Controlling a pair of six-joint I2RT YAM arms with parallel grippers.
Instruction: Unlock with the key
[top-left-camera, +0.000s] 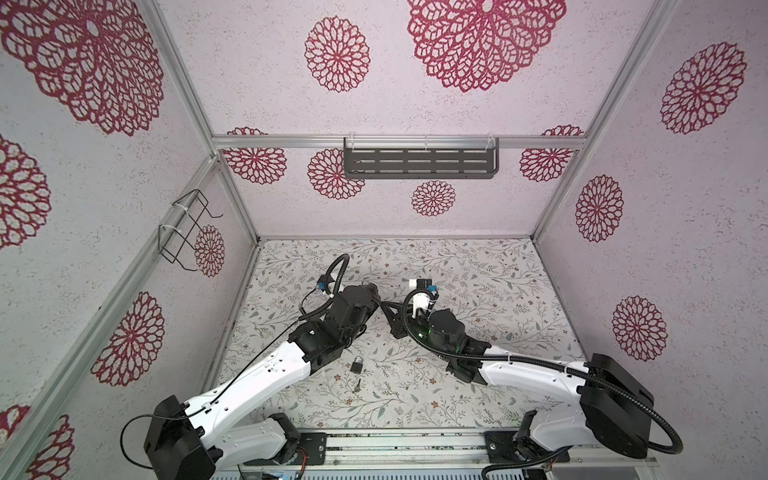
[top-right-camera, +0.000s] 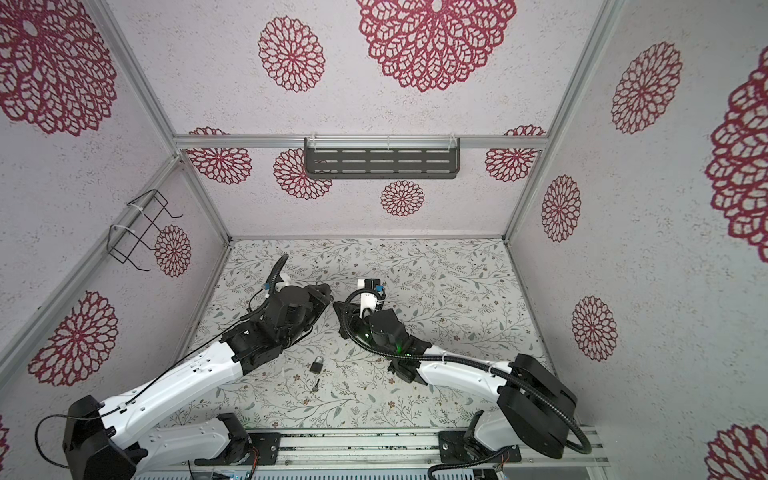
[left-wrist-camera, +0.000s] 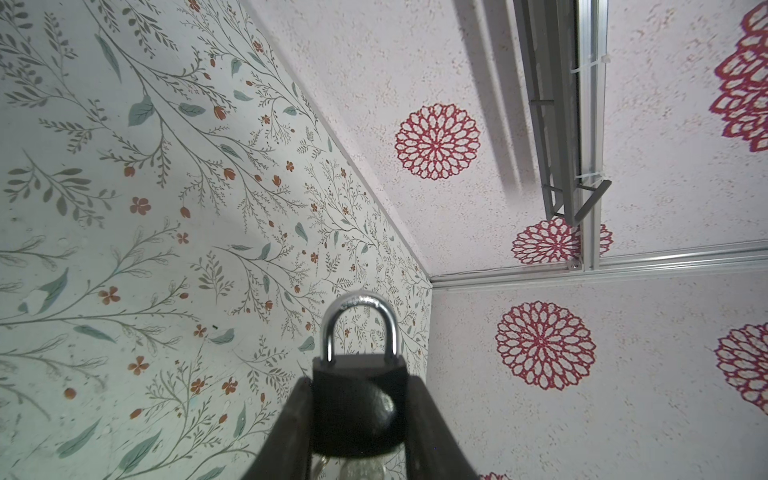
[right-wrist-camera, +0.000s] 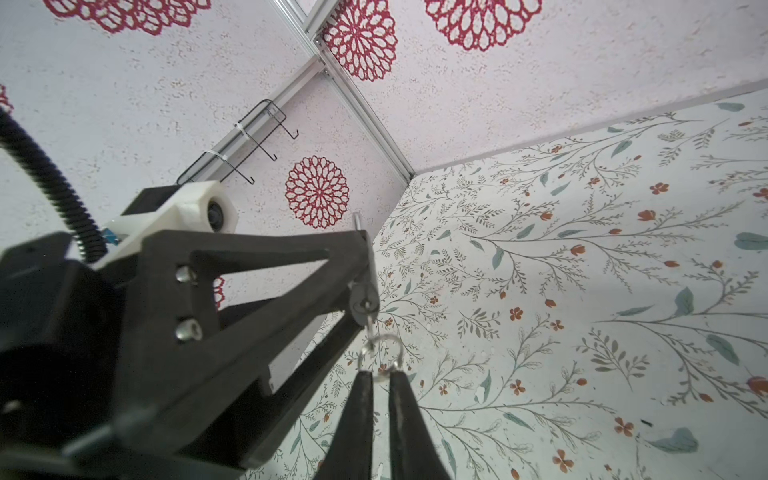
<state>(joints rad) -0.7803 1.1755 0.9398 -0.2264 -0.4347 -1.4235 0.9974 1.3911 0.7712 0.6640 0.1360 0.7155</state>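
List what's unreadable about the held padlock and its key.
Held padlock: hidden in both top views by the left gripper.
Key: too small in the right wrist view to read its turn.
Key ring: right wrist view can't show whether the right gripper pinches it.

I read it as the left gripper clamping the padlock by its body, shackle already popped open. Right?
Not quite. The left gripper does clamp the padlock by its body, but the shackle is closed, both legs seated in the body. The left wrist view shows it.
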